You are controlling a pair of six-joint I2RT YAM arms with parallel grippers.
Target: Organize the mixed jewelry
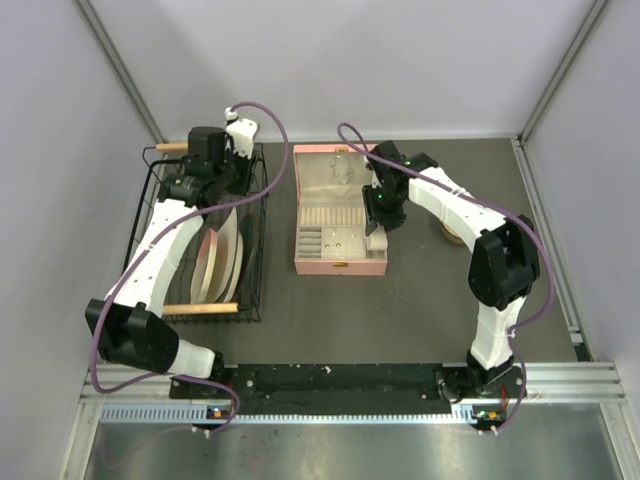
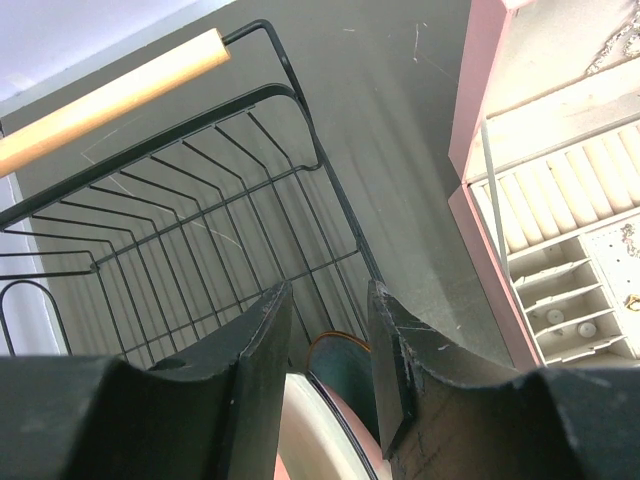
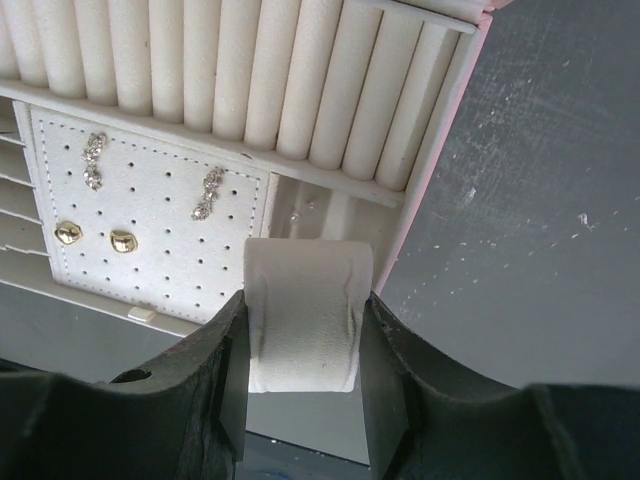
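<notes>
The pink jewelry box (image 1: pixel 340 265) lies open mid-table. My right gripper (image 3: pixel 303 300) hangs over the box's right end, shut on a small white cushion roll (image 3: pixel 305 320). Beneath it, the perforated pad holds two silvery drop earrings (image 3: pixel 207 193) and two gold studs (image 3: pixel 123 241). Tiny pale beads (image 3: pixel 300 212) lie in the slot beside the pad. In the left wrist view, thin silvery chains (image 2: pixel 620 45) show in the lid. My left gripper (image 2: pixel 328 300) stands open over the plates in the wire rack, holding nothing.
A black wire dish rack (image 1: pixel 255 215) with wooden handles (image 2: pixel 110 95) stands left of the box, with several upright plates (image 1: pixel 215 260) in it. A round wooden bowl (image 1: pixel 447 236) sits right of the box, mostly hidden by my right arm. Grey walls enclose the table.
</notes>
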